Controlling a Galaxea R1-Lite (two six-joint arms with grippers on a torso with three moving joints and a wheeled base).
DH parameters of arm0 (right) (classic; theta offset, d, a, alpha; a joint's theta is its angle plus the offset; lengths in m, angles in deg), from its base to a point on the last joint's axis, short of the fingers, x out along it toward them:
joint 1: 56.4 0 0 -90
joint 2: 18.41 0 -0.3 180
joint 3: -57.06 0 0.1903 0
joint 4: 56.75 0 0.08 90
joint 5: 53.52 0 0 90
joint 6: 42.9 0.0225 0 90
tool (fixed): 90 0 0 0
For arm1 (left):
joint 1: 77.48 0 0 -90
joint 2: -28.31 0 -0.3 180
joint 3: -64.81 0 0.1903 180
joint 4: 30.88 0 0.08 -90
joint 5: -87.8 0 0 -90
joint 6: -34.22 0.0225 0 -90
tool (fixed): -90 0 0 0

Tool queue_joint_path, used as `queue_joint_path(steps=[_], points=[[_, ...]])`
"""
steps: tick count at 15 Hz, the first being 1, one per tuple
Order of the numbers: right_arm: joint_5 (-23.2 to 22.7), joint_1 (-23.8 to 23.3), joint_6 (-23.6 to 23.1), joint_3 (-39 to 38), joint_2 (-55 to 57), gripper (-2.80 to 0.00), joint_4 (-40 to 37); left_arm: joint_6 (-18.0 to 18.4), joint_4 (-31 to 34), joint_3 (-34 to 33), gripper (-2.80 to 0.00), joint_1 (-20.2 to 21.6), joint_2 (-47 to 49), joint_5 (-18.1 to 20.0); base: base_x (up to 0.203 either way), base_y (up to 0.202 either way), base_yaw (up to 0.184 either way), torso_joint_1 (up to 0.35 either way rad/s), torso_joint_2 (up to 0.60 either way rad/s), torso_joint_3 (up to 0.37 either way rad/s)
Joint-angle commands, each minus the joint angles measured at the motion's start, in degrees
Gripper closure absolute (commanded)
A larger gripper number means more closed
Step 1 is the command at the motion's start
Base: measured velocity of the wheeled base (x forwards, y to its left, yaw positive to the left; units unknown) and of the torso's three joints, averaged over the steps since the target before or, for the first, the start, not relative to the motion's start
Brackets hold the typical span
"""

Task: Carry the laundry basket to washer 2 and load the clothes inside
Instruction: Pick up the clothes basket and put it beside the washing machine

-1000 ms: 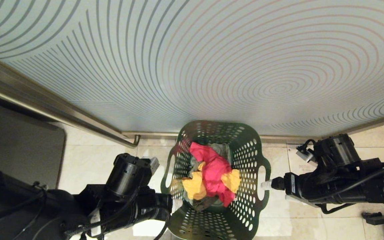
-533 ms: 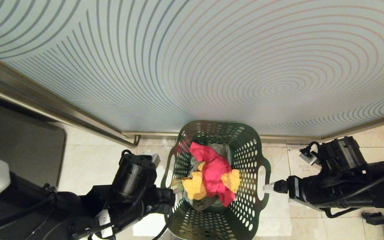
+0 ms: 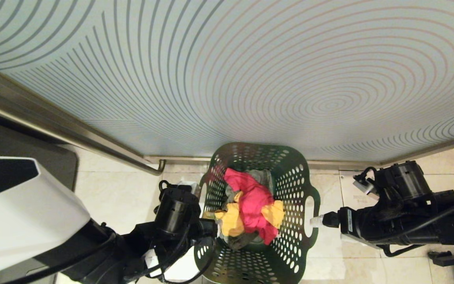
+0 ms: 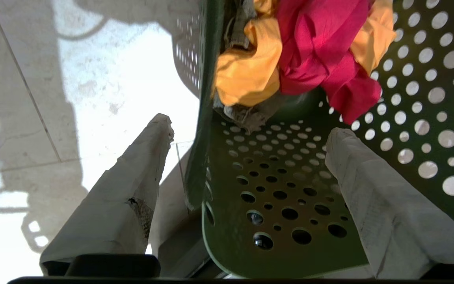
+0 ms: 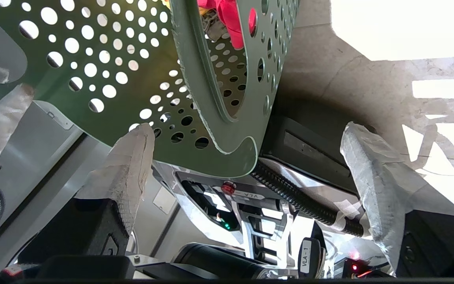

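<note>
The laundry basket [image 3: 296,169], dark green and full of round holes, stands on the tiled floor against a patterned panel. Red and yellow clothes [image 3: 250,203] lie heaped in it. My left gripper [image 3: 212,228] is at the basket's left rim. In the left wrist view the left gripper [image 4: 249,126] is open. One finger is outside the basket wall [image 4: 290,189] and one is inside, near the clothes [image 4: 313,43]. My right gripper [image 3: 314,221] is at the right handle cut-out. It is open [image 5: 248,129], with the basket's rim [image 5: 195,79] between its fingers. Washer 2 is out of view.
A frosted panel with curved lines [image 3: 227,79] fills the back. A metal rail [image 3: 73,134] slants down to the floor at the left, beside a dark mat [image 3: 22,169]. Pale tiles [image 3: 108,193] lie on both sides of the basket. My own base [image 5: 227,205] sits close under it.
The left arm has swung in toward the basket, bringing its gripper over the left rim, and its white cover now shows at the left. The right arm has barely shifted.
</note>
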Motion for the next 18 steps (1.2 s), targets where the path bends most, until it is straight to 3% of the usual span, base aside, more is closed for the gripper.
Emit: queue_joint_path(steps=[1,11,18], points=[[-0.11,0.03,0.13,0.20,0.28,-2.80,0.07,0.69,-0.71,0.27,-2.80,0.00,1.53,-0.25,0.000,0.000,0.000,0.000,0.00,0.000],[0.12,-2.89,-2.24,1.97,7.54,-2.80,4.00,1.89,-5.78,2.38,-2.80,0.00,7.05,-0.34,0.000,0.000,0.000,0.000,0.00,0.000],[0.11,-4.79,-3.12,10.07,12.97,-2.80,3.04,2.25,-5.78,2.46,-2.80,0.09,6.96,-0.25,0.000,0.000,0.000,0.000,0.00,0.000]])
